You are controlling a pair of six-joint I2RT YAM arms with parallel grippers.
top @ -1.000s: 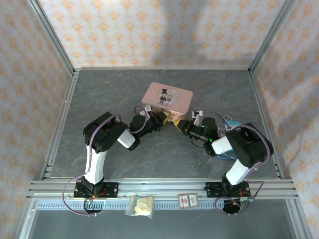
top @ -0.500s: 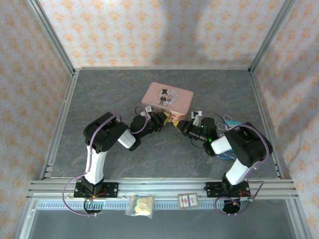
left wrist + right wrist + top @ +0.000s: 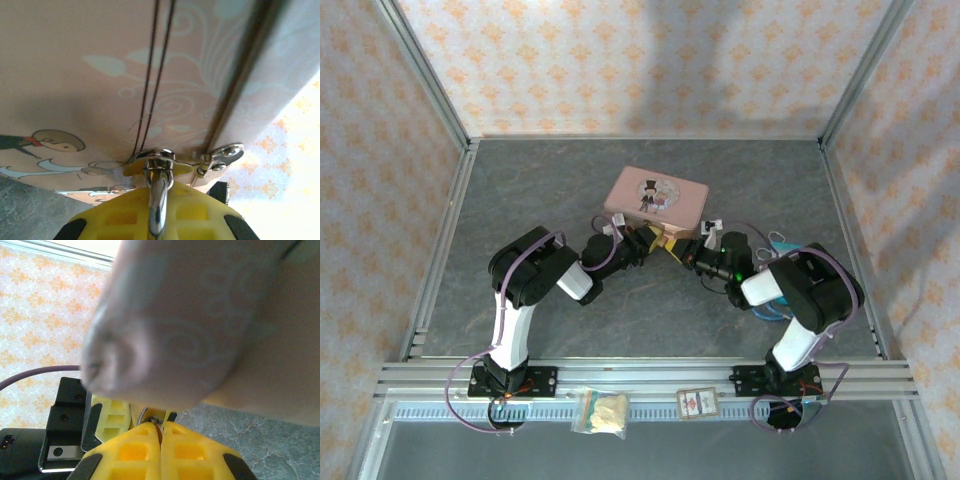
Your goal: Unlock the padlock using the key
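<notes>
1. In the left wrist view, the left gripper [image 3: 159, 191] has its yellow fingers clamped on the padlock [image 3: 159, 212]. Only the silvery shackle shows, edge-on. The brass body is hidden between the pads.
2. The shackle's long axis runs straight out along the fingers. Its bow end points at the side wall of the pink tin [image 3: 686, 196] and meets a silvery ring [image 3: 157, 154] there, just beside a small hasp [image 3: 222, 153]. We cannot tell whether shackle and ring are linked.
3. In the right wrist view, the right gripper [image 3: 161, 434] has its fingers pressed together on the key [image 3: 158, 427]. Only the key's thin edge shows, aimed toward the left gripper just beyond.
4. From above, both grippers meet tip to tip at the tin's near long side, with the padlock between them. The tin closes off the far side.
5. On the near rail we find a clear bag [image 3: 602, 412] and a small card [image 3: 698, 402]. A blue-edged object [image 3: 779, 244] lies beside the right arm.
6. The tin's lid carries a top-hatted figure, and its wall a cartoon figure with a red bow tie. The card's print is too small to read.
</notes>
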